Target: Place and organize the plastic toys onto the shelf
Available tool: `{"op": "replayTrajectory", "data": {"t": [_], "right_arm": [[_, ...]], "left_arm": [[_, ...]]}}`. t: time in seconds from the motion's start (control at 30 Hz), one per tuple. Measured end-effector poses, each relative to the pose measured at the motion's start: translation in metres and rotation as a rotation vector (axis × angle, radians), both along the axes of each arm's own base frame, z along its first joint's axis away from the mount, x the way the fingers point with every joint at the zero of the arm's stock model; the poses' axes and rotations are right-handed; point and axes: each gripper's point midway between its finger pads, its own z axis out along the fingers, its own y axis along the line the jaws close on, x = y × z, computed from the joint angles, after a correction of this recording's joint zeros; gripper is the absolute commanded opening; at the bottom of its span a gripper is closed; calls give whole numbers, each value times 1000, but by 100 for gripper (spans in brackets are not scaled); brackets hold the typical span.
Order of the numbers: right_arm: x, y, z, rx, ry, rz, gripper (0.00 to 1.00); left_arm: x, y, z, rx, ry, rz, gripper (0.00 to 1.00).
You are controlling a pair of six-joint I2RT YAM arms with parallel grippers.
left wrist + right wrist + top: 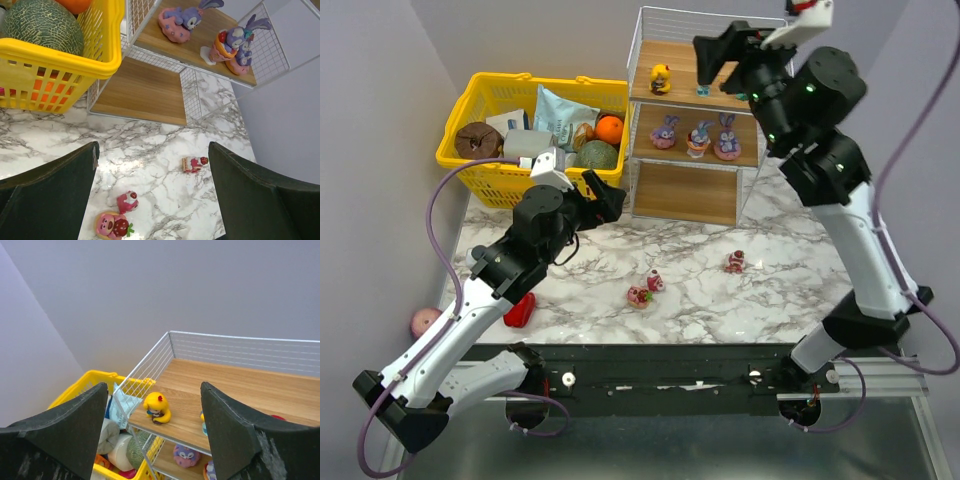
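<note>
Dark fingers point(45, 195) of the left hand point(152, 146) fill the lower corners of the left wrist view. They are spread fully apart, with nothing held between them. Below the hand, three plastic toys are seen on the marble bench point(160, 132), not yet shelved. A round pink-red toy point(114, 225) and a small pink toy point(127, 201) lie just beside each other. A third toy point(195, 163) lies on its side, well apart from the pair and nearer the shelf point(145, 92). The rest are already housed: three bunny figures point(699, 136) on the middle tier, and a yellow-haired doll point(157, 408) with others, partly hidden, on the top tier. The right hand point(715, 55) is held over that top tier, its jaws apart and empty.

The step in hand is judged to be a pick from the bench by the right hand. It would be done best if the lone toy were taken first, or if the pair were approached so that only one is straddled — otherwise the neighbour may be nudged away. The hand should be lowered squarely and closed low on the toy's body. The bottom tier — bare at present — could then be used, with the yellow basket point(500, 82) kept clear of.
</note>
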Motion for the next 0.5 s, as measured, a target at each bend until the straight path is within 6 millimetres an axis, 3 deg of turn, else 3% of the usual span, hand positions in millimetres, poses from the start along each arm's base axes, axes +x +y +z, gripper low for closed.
{"op": "replayTrajectory", "data": {"t": [0.07, 0.13, 0.23, 0.37, 0.5], "right_arm": [[-23, -17, 9, 12, -6, 11, 82], [-43, -31, 5, 4, 9, 24, 83], [-67, -46, -32, -47, 78, 52, 85], [-87, -52, -117, -146, 209, 102, 93], [-102, -55, -223, -224, 379, 130, 99]], "left_arm": [[0, 0, -1, 0, 1, -2, 99], [0, -1, -1, 2, 2, -5, 99], [0, -1, -3, 8, 1, -12, 99], [0, 0, -8, 29, 1, -17, 99], [0, 0, -12, 52, -2, -22, 99]]}}
